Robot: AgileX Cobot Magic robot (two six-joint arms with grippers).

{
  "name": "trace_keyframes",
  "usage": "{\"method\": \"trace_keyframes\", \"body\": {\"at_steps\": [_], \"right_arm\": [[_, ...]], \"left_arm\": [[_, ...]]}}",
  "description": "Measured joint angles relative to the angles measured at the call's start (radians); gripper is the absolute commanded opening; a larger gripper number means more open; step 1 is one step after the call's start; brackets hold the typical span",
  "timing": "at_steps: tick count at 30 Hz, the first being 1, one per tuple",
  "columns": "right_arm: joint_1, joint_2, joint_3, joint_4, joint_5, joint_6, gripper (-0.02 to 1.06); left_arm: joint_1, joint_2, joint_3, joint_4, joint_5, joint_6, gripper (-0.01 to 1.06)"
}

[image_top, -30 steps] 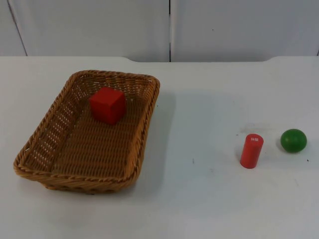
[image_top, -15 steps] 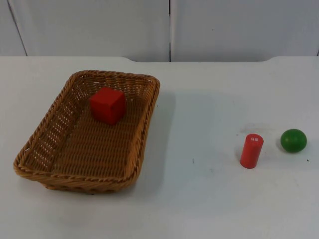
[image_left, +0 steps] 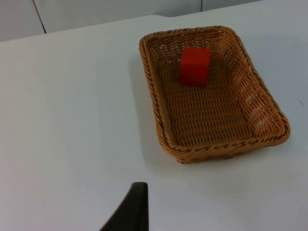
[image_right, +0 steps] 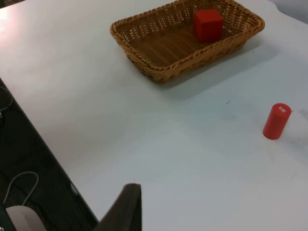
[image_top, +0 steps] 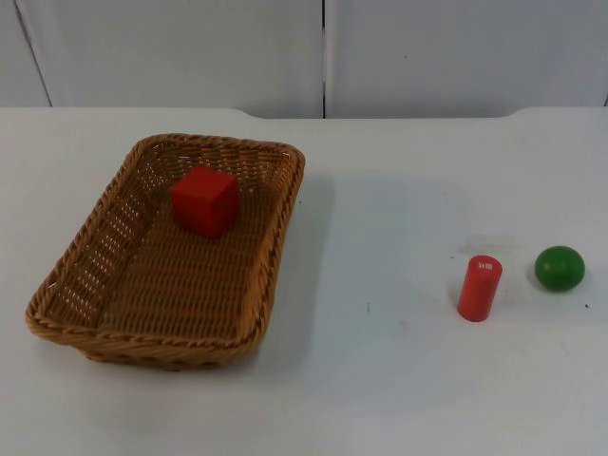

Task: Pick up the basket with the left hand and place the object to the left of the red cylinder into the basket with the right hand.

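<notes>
**Red cube sits in the basket on a white table**

The table [image_top: 380, 380] is white and smooth, with a few tiny dark specks on it. The basket [image_top: 142, 347] stands flat on the table at the left, its short side closest to the camera. It is brown and woven, and it throws a soft shadow to its right. The cylinder [image_top: 479, 288] stands well apart from the basket, over on the right. It is red with a small white mark on top. The ball [image_top: 559, 268] is green and lies just to the right of the cylinder, not touching it. The cube [image_top: 204, 200] is red and rests inside the basket at its far end.

The left gripper [image_left: 137, 202] hangs over bare table, apart from the basket. The right gripper [image_right: 127, 207] hangs over the table's edge, next to a dark floor [image_right: 29, 159]. I cannot tell if either gripper is spread or pressed together.

Behind the table stands a grey wall [image_top: 190, 47] with a thin dark line running down it.
</notes>
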Motion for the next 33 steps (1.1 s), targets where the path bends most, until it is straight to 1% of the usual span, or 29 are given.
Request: {"method": "trace_keyframes", "body": {"at_steps": [7,12,13,16,33], "right_arm": [[0.000,0.000,0.000,0.000,0.000,0.000,1.05],[0.000,0.000,0.000,0.000,0.000,0.000,1.05],[0.000,0.000,0.000,0.000,0.000,0.000,1.05],[0.000,0.000,0.000,0.000,0.000,0.000,1.05],[0.000,0.000,0.000,0.000,0.000,0.000,1.05]], "left_arm": [[0.015,0.000,0.000,0.004,0.000,0.000,1.05],[0.081,0.000,0.000,0.011,0.000,0.000,1.05],[0.081,0.000,0.000,0.011,0.000,0.000,1.05],[0.115,0.000,0.000,0.011,0.000,0.000,1.05],[0.237,0.000,0.000,0.011,0.000,0.000,1.05]]}}
